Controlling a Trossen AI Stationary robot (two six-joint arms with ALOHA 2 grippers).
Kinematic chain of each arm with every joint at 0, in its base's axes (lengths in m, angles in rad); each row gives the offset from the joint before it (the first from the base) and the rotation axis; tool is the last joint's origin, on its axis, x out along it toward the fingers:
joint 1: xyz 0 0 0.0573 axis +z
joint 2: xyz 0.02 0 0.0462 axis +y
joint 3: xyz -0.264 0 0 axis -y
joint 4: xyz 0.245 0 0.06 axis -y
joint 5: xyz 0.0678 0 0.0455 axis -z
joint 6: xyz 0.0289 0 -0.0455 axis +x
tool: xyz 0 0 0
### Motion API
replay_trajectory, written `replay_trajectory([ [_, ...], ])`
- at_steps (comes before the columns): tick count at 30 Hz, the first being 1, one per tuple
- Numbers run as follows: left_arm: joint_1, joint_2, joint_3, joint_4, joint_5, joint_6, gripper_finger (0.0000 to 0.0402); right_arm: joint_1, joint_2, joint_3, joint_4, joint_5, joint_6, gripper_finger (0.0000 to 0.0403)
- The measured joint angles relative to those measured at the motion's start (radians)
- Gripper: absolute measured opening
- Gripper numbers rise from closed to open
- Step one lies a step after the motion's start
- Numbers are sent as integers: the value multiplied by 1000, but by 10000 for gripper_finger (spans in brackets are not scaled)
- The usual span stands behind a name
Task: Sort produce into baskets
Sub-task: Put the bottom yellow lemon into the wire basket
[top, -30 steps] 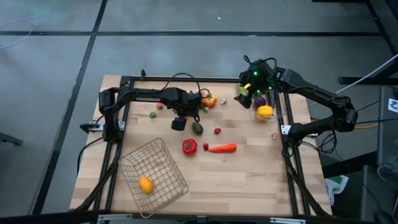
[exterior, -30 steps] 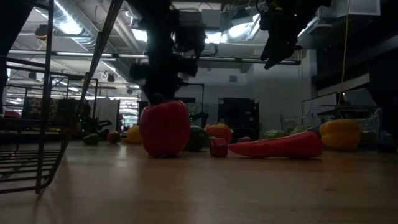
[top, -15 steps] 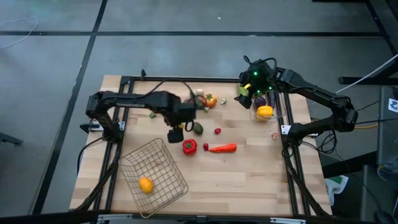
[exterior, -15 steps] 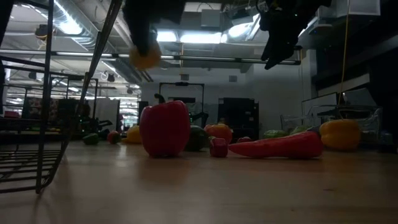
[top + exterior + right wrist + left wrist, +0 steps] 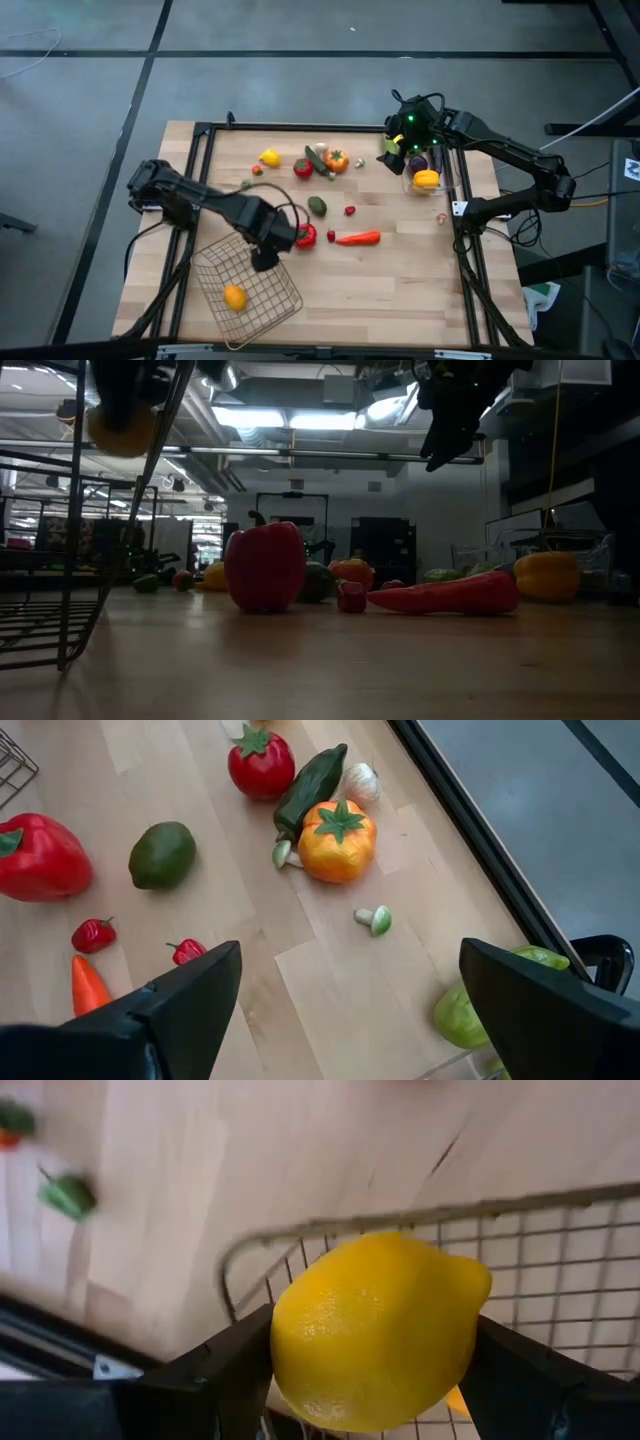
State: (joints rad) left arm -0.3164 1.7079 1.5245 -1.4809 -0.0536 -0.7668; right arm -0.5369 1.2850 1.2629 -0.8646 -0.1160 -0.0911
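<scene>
My left gripper [image 5: 365,1370] clamped a lemon [image 5: 375,1325] above the wire basket [image 5: 560,1240], seen from its wrist and in the low view, my right gripper [image 5: 350,1010] spread wide, empty, no writing readable.

1. High view: overhead, facing straight down; takes in the whole worktop [image 5: 400,280], both arms and the surrounding floor; distant.
2. Low view: at worktop height, facing level across into the room behind; close to the red pepper [image 5: 265,565].
3. Left wrist view: facing down past its own fingers; very near a lemon [image 5: 375,1330] over the wire basket [image 5: 560,1250].
4. Right wrist view: angled down on the worktop's far edge; moderately near.
5. Shared: the red pepper and the orange pepper [image 5: 338,840] show in the high, low and right wrist views; the wire basket shows in the high, low and left wrist views.
</scene>
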Motion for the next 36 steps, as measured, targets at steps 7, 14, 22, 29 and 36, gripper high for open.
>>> replay_trajectory([
  [7,-68,0,-115,5,10,-121,265,0,0,0,-1,0,0,372],
  [14,-120,0,-229,3,75,-162,265,0,0,0,-1,0,0,372],
  [22,-114,0,-332,-4,20,-138,265,0,0,0,0,0,0,372],
  [29,-95,0,-378,-81,-100,-52,265,0,0,0,0,0,0,372],
  [36,-94,0,-416,-71,-153,127,265,0,0,0,0,0,0,372],
])
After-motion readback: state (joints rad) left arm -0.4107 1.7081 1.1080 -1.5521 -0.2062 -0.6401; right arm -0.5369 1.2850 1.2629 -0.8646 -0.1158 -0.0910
